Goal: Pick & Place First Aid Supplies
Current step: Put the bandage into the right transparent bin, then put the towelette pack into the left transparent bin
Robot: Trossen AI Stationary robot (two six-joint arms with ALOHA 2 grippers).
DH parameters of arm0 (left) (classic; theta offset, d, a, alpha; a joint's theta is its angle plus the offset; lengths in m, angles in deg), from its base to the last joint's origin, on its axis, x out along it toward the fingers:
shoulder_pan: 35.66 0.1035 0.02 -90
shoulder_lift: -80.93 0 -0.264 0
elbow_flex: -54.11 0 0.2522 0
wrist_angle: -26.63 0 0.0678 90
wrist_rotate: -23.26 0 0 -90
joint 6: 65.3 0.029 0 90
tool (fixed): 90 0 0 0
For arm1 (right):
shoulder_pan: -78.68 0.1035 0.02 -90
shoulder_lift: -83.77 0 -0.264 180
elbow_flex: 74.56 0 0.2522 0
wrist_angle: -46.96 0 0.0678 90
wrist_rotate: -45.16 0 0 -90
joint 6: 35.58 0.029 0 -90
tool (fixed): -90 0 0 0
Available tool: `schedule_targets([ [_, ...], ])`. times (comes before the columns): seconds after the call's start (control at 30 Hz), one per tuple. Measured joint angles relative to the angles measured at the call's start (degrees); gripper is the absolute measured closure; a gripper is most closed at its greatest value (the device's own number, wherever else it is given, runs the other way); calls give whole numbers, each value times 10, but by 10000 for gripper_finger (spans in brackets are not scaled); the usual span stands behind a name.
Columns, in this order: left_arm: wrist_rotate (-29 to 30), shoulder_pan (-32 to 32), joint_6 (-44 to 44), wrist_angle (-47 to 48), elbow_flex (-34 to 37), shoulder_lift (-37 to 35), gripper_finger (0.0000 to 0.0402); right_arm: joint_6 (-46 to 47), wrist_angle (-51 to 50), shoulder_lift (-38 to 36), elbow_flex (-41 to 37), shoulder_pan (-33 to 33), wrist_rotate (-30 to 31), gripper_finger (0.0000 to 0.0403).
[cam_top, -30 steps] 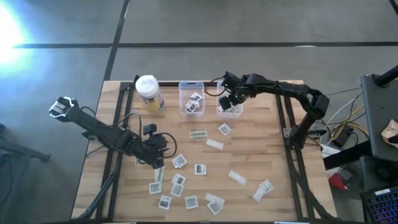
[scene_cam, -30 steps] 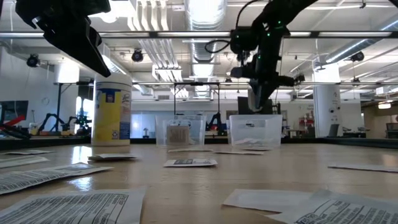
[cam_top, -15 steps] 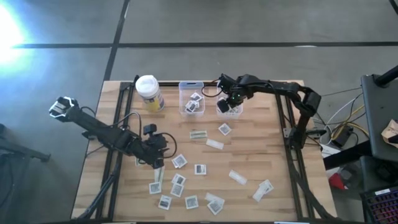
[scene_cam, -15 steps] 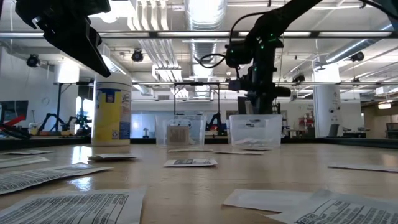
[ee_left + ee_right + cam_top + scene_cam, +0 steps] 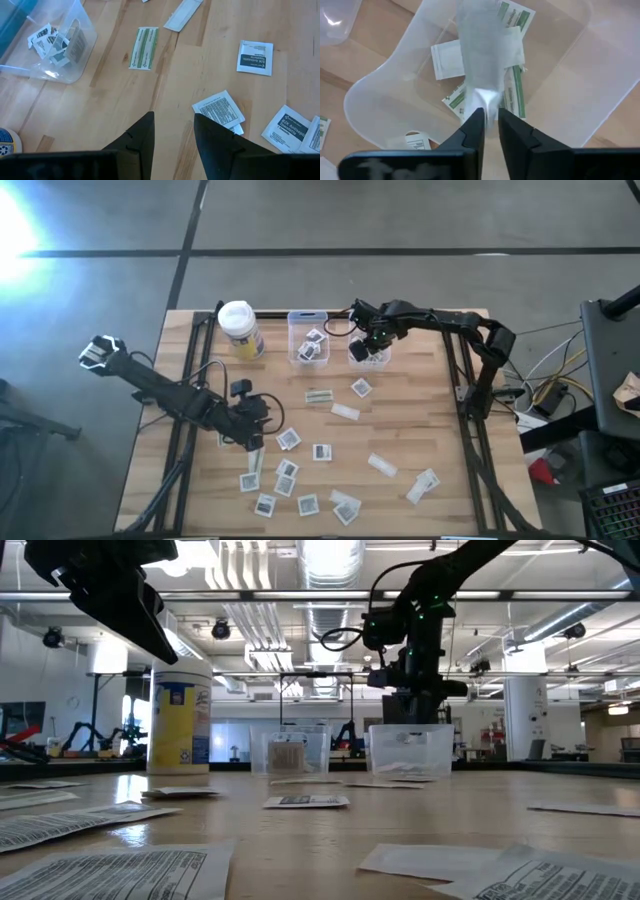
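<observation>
Many small flat white packets point(image 5: 320, 452) lie scattered on the wooden table, some square with dark print, some narrow strips. More lie in two clear bins: the left bin point(image 5: 308, 338) and the right bin point(image 5: 380, 360). My right gripper point(image 5: 491, 112) hangs pointing down over the right bin point(image 5: 570, 85), its fingers slightly parted. A blurred white strip packet point(image 5: 480, 55) reaches from between them down toward the bin's packets. My left gripper point(image 5: 172, 125) waits open above the table's near left part, over bare wood beside several packets. My right gripper has the strip packet's near end point(image 5: 487, 97) between its fingertips, which point down over the bin. The fingers stand a little apart and the packet is blurred. Whether they touch it, I cannot tell.
A yellow container with a white lid point(image 5: 240, 330) stands at the far left, beside the bins. Cables run along both arms. Bare wood shows on the table's right side and between the bins and the scattered packets.
My right gripper has come down, until it hangs just above the right bin's rim. It has kept still for the last half second.
</observation>
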Motion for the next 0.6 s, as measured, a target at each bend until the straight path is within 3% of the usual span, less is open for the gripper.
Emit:
schedule_targets([
  [0.27, -2, 0, 0, 0, 0, 0, 271, 0, -7, -3, 10, 0, 0, 292],
  [0.6, -36, 0, -28, 32, 0, 0, 271, -19, -42, -49, 38, 15, -23, 275],
])
